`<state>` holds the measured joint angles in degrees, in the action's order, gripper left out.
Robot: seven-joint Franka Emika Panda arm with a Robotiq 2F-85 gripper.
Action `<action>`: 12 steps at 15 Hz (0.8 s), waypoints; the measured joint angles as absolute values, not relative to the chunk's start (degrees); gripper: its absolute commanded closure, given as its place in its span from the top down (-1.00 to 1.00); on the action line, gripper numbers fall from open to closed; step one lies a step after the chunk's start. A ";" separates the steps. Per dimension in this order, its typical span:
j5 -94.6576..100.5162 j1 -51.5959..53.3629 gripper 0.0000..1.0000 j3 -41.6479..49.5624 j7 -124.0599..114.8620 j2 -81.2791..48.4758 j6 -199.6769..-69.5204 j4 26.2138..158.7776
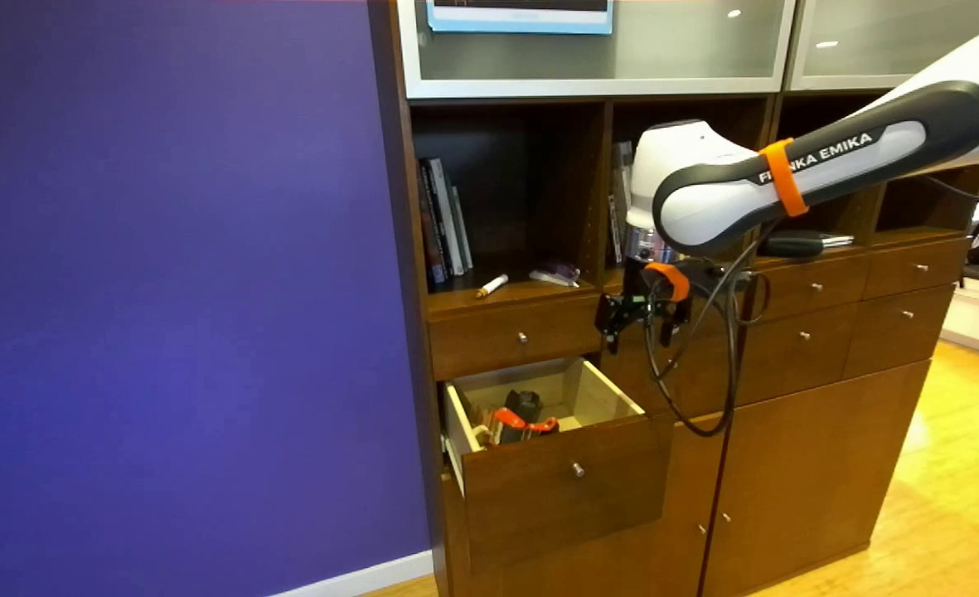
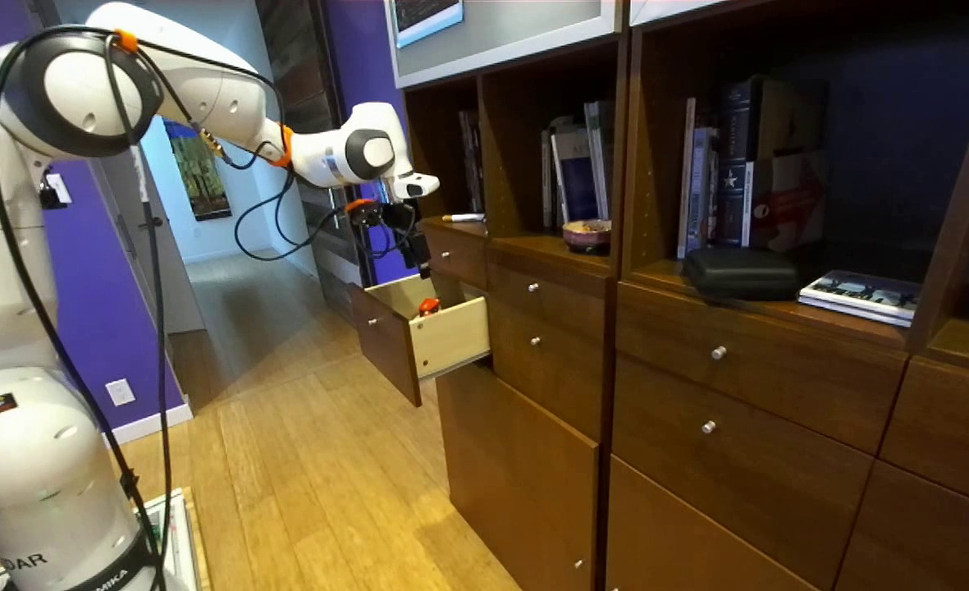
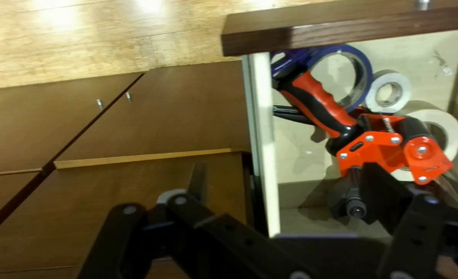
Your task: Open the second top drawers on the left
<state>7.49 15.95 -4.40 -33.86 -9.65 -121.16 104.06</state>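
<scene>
The left second-row drawer (image 1: 568, 497) is pulled well out in both exterior views (image 2: 384, 341). Its pale inside and side wall (image 3: 267, 155) show in the wrist view. The matching drawer beside it (image 2: 566, 373) is closed, its silver knob showing. It shows partly behind the gripper in an exterior view (image 1: 628, 385) and at the left of the wrist view (image 3: 124, 186). My gripper (image 1: 638, 336) is open and empty. It hangs above the back of the open drawer near its inner side (image 2: 421, 264). In the wrist view the fingers (image 3: 285, 174) straddle the drawer's side wall from above.
A red and black tape dispenser (image 3: 388, 153), a blue tape roll (image 3: 362, 77) and pale rolls (image 3: 388, 93) lie in the open drawer. Shallower closed drawers (image 1: 489, 336) sit above. A marker (image 1: 491, 286) lies on the shelf. Tall doors (image 2: 517, 476) are below. Loose cables (image 1: 734, 356) hang by the gripper.
</scene>
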 measured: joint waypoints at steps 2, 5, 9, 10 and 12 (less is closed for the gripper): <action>10.31 14.57 1.00 -4.34 -31.71 -7.14 -121.17 107.96; 12.68 11.63 1.00 -4.00 -29.01 -3.58 -124.14 115.44; 12.56 7.55 1.00 -2.90 -27.59 -0.75 -136.57 123.47; 12.56 7.42 1.00 -2.84 -27.59 -0.48 -137.13 123.88; 12.52 7.60 1.00 -2.91 -27.59 -0.09 -137.20 124.15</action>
<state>12.52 7.60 -2.91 -27.59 -0.09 -137.20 124.15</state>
